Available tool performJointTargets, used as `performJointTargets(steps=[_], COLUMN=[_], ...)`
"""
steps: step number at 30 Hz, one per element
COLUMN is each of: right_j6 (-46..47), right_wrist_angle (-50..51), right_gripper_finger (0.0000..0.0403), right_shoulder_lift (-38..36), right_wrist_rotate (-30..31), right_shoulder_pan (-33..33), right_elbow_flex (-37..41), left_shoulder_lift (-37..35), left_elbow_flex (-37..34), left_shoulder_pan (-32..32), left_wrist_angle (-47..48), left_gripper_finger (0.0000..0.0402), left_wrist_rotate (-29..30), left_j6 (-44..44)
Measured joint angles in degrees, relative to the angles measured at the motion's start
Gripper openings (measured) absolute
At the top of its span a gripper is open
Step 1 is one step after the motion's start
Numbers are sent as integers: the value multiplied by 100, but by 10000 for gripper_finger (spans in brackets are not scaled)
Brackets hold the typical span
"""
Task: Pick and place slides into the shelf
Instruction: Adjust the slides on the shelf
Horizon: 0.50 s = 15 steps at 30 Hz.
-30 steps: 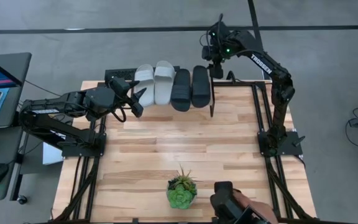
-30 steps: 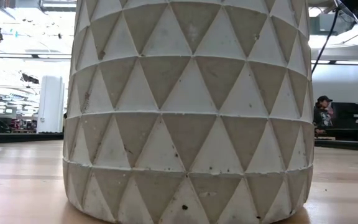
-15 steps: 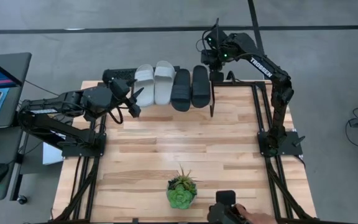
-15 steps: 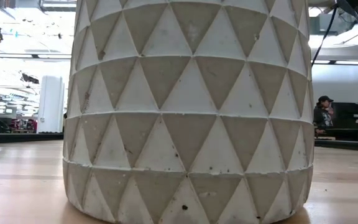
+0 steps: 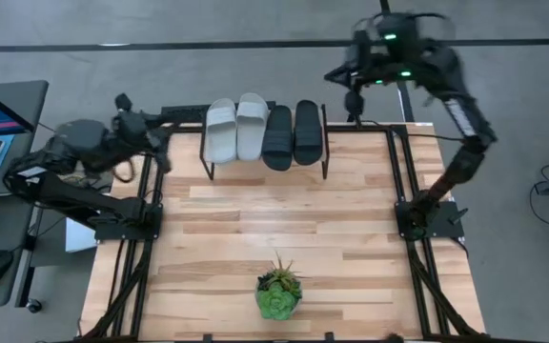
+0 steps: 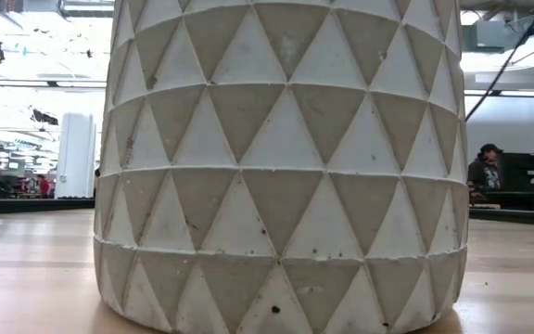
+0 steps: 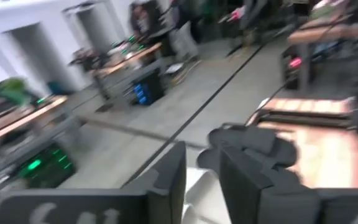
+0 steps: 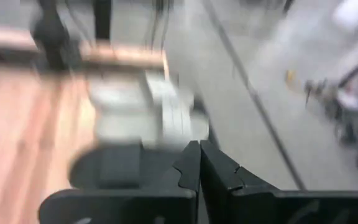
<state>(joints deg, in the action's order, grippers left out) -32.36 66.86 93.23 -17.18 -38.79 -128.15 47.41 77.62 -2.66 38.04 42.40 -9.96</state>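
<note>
The slides [image 5: 263, 133], two light grey and two black, lie side by side on the shelf [image 5: 324, 143]. The left gripper [image 5: 133, 105] is just left of the shelf, jaws part-open, empty. The right gripper [image 5: 353, 97] is just right of the shelf, jaws closed, empty.

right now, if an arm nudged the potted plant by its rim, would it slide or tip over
Probably slide, not tip. The potted plant sits in a squat, wide-based pot that looks like heavy concrete. The bare wooden table looks smooth, so a low push should shift it, though its weight may resist.
</note>
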Motion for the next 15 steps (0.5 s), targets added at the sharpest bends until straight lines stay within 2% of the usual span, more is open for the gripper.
performJointTargets(steps=[5,10,15], right_j6=[434,762,991], right_wrist_angle=[-575,-647,-624], right_gripper_finger=[1,0,0], right_shoulder_lift=[-705,-1181,-1559], right_wrist_rotate=[-593,-639,-639], right_shoulder_pan=[45,267,709], right_elbow_flex=[-1,-1,200], left_shoulder_lift=[-585,-1150,-1712], left_elbow_flex=[0,-165,-825], left_shoulder_pan=[-2,-2,-2], left_wrist_angle=[2,-24,-129], left_gripper_finger=[40,13,2], left_wrist_rotate=[-889,-1622,-1930], left_j6=[-253,-404,-333])
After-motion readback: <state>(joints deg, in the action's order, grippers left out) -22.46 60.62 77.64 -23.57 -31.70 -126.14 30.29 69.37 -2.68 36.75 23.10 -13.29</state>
